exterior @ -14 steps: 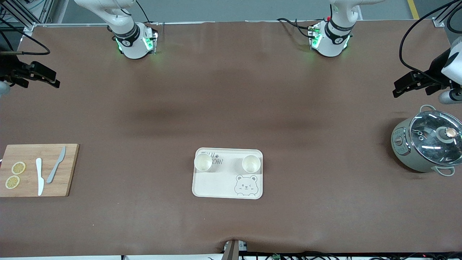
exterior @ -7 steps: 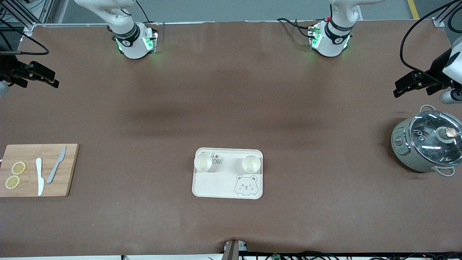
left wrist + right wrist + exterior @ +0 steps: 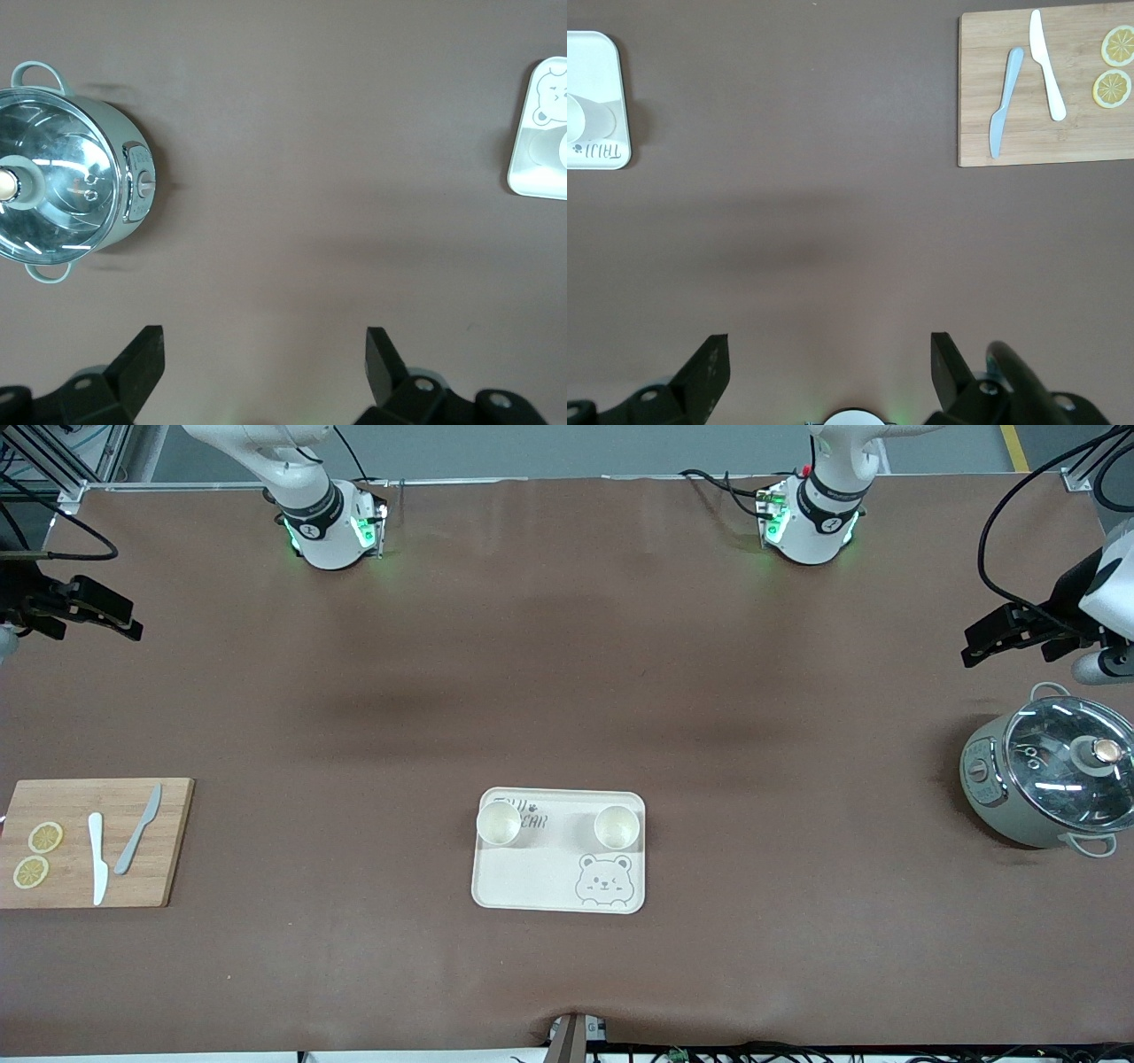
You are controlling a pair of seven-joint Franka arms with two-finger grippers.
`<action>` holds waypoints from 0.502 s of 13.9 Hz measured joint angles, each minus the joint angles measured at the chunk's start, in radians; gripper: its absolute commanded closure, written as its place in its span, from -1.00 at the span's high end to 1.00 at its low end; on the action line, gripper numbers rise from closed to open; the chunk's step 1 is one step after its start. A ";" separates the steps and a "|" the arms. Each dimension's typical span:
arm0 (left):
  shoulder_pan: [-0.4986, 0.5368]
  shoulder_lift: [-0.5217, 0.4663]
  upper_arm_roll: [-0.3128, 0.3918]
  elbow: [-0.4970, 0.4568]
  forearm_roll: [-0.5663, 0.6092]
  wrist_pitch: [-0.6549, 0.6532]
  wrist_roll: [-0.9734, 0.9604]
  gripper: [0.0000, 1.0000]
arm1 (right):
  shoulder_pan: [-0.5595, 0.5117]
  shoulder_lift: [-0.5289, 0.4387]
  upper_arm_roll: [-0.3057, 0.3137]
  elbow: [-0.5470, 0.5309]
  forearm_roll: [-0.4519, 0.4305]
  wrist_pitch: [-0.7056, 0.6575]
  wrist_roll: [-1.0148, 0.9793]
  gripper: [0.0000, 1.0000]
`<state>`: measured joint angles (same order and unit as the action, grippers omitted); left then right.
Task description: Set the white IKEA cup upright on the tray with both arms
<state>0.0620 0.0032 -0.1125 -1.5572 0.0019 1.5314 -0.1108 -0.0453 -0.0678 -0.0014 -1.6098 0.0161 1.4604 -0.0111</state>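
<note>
We start nearest the camera with the tray [image 3: 558, 886], where two white cups stand upright: one cup [image 3: 499, 824] toward the right arm's end, the other cup [image 3: 617, 827] toward the left arm's end. Both look empty. We judge them light, stiff and smooth-walled, so a grip across the rim or body would suit, gently.

Next, the cutting board [image 3: 89, 797] carries two lemon slices [image 3: 37, 855] and two knives [image 3: 113, 843]. The lidded pot [image 3: 1045, 784] hides its contents.

Farther back, the right gripper [image 3: 115, 620] and left gripper [image 3: 988, 642] hover over bare table, fingers spread wide, holding nothing. The placing looks done.
</note>
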 measured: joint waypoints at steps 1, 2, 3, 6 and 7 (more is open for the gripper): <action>0.001 0.000 0.000 0.000 0.000 0.000 -0.001 1.00 | 0.000 0.000 0.000 0.000 0.000 0.000 0.000 1.00; 0.001 0.000 0.001 0.000 0.000 0.000 -0.002 1.00 | 0.000 0.000 0.000 0.001 0.000 0.000 0.000 1.00; 0.002 0.000 0.003 0.000 0.000 0.000 -0.002 1.00 | 0.000 0.000 0.000 0.002 0.000 0.001 0.000 1.00; 0.003 0.000 0.004 0.002 0.000 0.000 -0.003 1.00 | 0.000 0.000 0.000 0.004 0.000 0.001 0.000 1.00; 0.003 0.000 0.004 0.003 0.000 0.000 -0.004 1.00 | 0.000 0.000 0.000 0.007 0.000 0.001 0.000 1.00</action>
